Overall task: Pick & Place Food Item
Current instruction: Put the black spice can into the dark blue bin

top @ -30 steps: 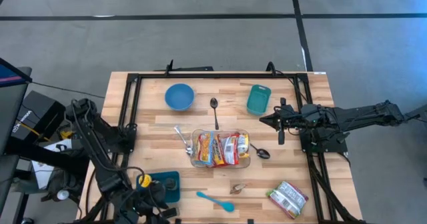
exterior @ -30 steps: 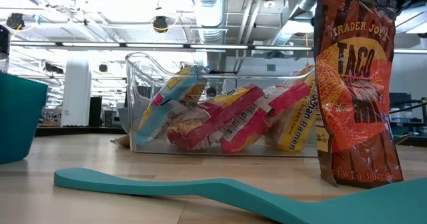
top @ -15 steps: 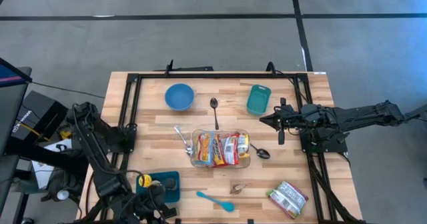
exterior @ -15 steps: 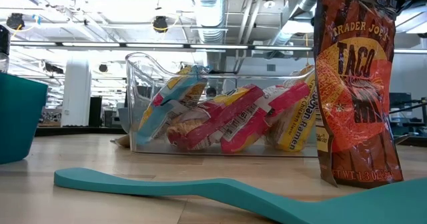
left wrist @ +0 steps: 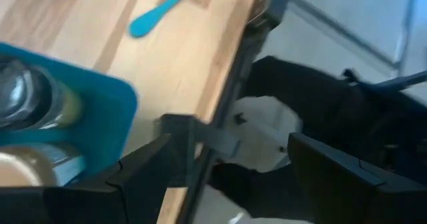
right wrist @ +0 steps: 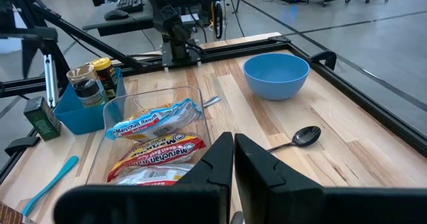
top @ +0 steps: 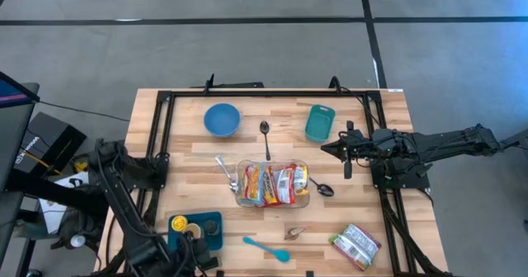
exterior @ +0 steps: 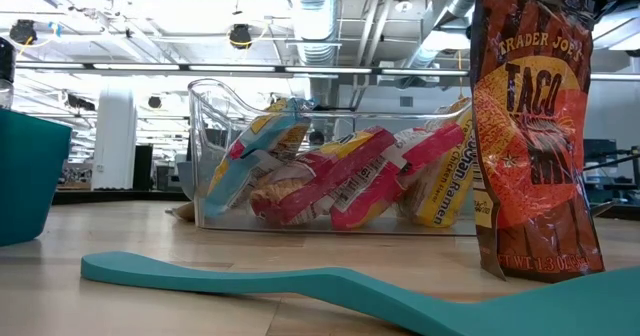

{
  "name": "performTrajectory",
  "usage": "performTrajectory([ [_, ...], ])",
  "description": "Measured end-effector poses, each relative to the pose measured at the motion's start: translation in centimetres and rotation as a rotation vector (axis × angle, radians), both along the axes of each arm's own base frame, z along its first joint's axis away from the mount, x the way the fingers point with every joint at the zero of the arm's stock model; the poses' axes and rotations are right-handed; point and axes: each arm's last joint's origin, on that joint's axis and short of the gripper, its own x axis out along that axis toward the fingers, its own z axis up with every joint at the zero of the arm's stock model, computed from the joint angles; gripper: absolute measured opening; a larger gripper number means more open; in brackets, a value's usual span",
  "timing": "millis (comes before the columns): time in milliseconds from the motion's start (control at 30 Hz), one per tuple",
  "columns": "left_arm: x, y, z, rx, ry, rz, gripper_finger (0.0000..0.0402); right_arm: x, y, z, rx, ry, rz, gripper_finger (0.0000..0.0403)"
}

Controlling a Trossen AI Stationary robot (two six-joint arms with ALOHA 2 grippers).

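Observation:
Several ramen packets (top: 272,184) lie in a clear bin (right wrist: 120,107) at the table's middle. An orange taco-seasoning bag (top: 356,246) stands upright near the table's near right corner and fills the right of the low view (exterior: 535,136). My left gripper (left wrist: 231,141) is open with nothing between its fingers; it hangs over the table's near edge, just past a teal tray (top: 210,225) holding jars (left wrist: 27,104). My right gripper (right wrist: 233,144) is shut and held above the table's right side (top: 327,149), pointing toward the bin.
A blue bowl (top: 222,119) and a teal container (top: 319,122) stand at the far side. Two spoons (top: 265,137) (top: 322,188) flank the bin. A teal spatula (top: 266,248) lies near the near edge. A black frame rail (top: 272,93) borders the table.
My left gripper has turned almost in place, so the jars in the tray now show from above.

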Motion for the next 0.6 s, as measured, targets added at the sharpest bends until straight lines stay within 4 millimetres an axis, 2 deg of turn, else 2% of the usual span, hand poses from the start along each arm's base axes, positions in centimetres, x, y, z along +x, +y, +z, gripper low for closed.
performTrajectory([
  [167,-0.2,-0.3,-1.4,0.067,0.045,-0.011,0.0289,0.0,0.0,0.0,0.0,0.0,0.0,0.001],
  [600,-0.9,-0.4,-2.4,0.169,0.057,-0.121,0.0289,0.0,0.0,0.0,0.0,0.0,0.0,0.001],
])
